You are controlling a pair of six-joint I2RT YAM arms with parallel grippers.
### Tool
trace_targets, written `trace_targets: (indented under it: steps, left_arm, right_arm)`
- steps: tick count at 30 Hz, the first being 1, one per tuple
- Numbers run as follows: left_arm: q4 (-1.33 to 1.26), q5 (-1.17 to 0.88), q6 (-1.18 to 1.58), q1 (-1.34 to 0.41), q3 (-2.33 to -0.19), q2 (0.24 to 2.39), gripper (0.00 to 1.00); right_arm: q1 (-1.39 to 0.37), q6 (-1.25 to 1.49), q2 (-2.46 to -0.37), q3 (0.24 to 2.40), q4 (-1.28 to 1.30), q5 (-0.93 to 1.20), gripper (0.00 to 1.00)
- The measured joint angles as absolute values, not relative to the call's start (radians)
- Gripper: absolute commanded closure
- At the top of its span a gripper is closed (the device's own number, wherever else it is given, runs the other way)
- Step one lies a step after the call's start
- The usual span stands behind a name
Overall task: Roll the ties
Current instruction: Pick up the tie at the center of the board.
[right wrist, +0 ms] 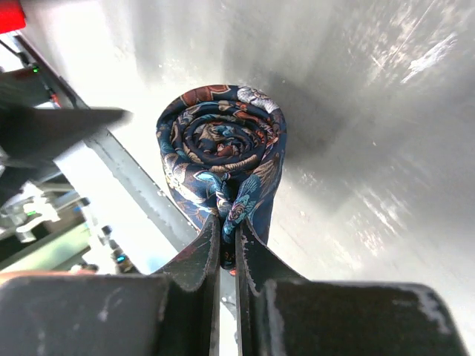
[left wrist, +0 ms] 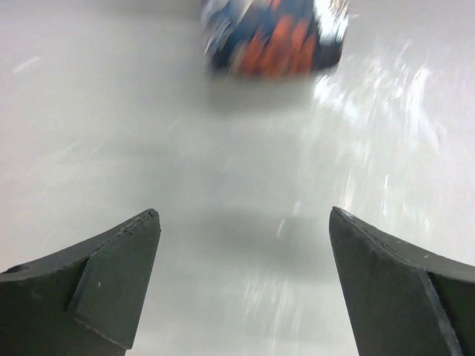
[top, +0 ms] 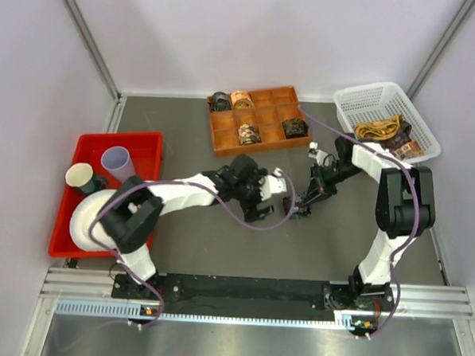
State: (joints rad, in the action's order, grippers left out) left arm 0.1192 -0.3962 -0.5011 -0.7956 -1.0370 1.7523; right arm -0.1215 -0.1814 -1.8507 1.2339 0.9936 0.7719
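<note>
— What was laid out on the grey table [top: 218, 249]?

— A red bin [top: 149, 153] was set at the left edge. A white basket [top: 369, 97] was placed at the far right, and loose ties [top: 383, 130] were heaped in it. Between the two, at the back, a wooden tray [top: 226, 135] was seen, with four coiled ties [top: 249, 134] kept in separate compartments.

— How were the grippers found?

— The right gripper [right wrist: 228, 245] was pressed almost closed, and the tail end of a rolled tie [right wrist: 223, 144] was pinched between its fingers. The left gripper [left wrist: 243, 219] was spread wide, and nothing was held in it.

— And where was that rolled tie?

— It was located mid-table, in front of the wooden tray and between the two grippers. Its dark floral spiral was turned towards the right wrist camera. From the left wrist it was seen only as a blur just ahead of the parted fingers. Whether the table was touched by it could not be told.
</note>
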Motion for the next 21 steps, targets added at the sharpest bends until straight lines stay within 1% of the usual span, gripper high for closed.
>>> trace_targets:
  steps: [3, 6, 11, 16, 17, 21]
  left_arm:
    - [0.211, -0.39, -0.485, -0.718, -1.023, 1.607, 0.01]
    - [0.283, -0.372, -0.467, -0.654, -1.034, 1.489, 0.01]
    - [0.371, -0.345, -0.41, -0.6, -1.043, 1.412, 0.01]
    - [0.377, -0.328, -0.357, -0.555, -0.984, 1.386, 0.01]
    - [0.375, -0.323, -0.34, -0.549, -0.964, 1.38, 0.01]
    - [0.365, -0.319, -0.298, -0.537, -0.918, 1.375, 0.01]
  right_arm:
    - [-0.121, -0.193, -1.813, 1.285, 1.028, 0.741, 1.0]
    - [-0.121, -0.2, -1.792, 1.386, 1.045, 0.717, 1.0]
    - [-0.124, -0.187, -1.8, 1.632, 1.037, 0.674, 1.0]
    - [-0.159, -0.162, -1.899, 1.948, 0.995, 0.602, 1.0]
    - [-0.177, -0.155, -1.938, 2.028, 0.992, 0.571, 1.0]
    - [-0.247, -0.158, -2.083, 2.231, 0.975, 0.459, 1.0]
